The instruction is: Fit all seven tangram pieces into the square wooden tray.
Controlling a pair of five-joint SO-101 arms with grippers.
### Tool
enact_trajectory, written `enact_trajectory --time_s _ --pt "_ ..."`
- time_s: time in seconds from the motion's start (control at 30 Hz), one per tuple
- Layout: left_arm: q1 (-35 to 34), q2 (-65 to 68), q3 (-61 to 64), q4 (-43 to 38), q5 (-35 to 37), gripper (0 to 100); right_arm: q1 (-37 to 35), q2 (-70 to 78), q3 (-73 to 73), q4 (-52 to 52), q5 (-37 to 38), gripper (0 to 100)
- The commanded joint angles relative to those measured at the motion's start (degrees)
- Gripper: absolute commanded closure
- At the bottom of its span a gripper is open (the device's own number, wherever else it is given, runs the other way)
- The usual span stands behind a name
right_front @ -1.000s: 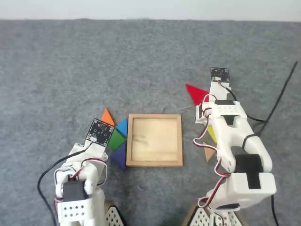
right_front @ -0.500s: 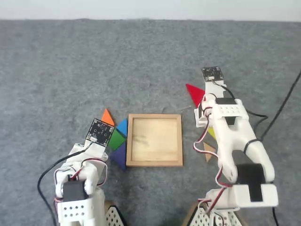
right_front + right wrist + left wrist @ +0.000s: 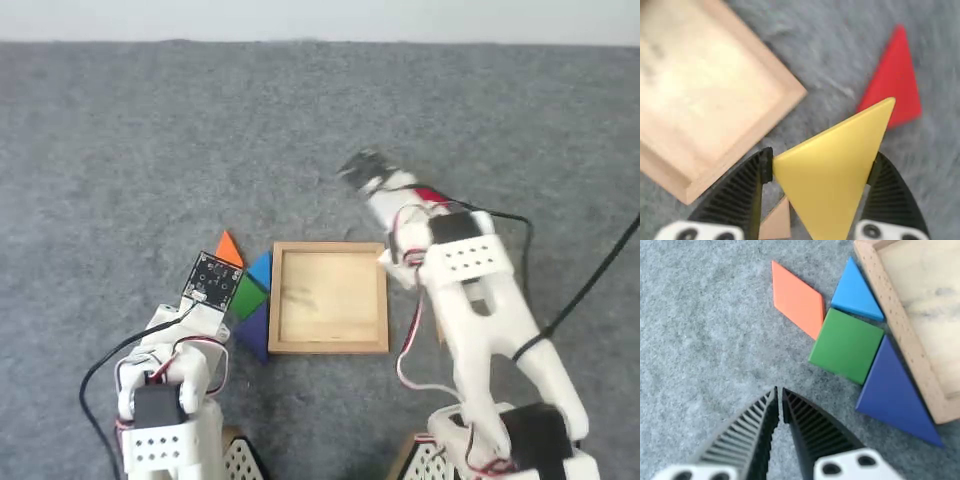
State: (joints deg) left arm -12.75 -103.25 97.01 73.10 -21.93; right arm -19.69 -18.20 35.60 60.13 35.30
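Four beside your tray point(image 3: 330, 246) at 9 o'clock: orange parallelogram point(image 3: 797, 297), blue triangle point(image 3: 855, 292), green square point(image 3: 847, 344), navy triangle point(image 3: 895, 390) | right gripper point(image 3: 822, 162) clamps yellow triangle point(image 3: 832, 175) | red triangle point(image 3: 895, 80) at 1 o'clock | left gripper point(image 3: 779, 395) fingers together

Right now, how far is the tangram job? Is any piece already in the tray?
Done: nothing; the wooden tray holds no piece. In hand: the right gripper is shut on the yellow triangle, by a tray corner. To do: the red triangle, tan piece, orange parallelogram, light blue triangle, green square and dark blue triangle lie on the carpet; the left gripper is shut, holding nothing.
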Motion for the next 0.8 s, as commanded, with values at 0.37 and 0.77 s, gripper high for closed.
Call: enact_trajectory --time_s 0.37,0.77 --pt "0.44 -0.97 -0.57 0.26 0.0 99 -17.45 -1.19 -2.46 -2.33 28.4 80.9" --pt "0.44 -0.97 -0.57 0.26 0.0 99 -17.54 20.35 -14.42 -2.33 32.53 80.8"
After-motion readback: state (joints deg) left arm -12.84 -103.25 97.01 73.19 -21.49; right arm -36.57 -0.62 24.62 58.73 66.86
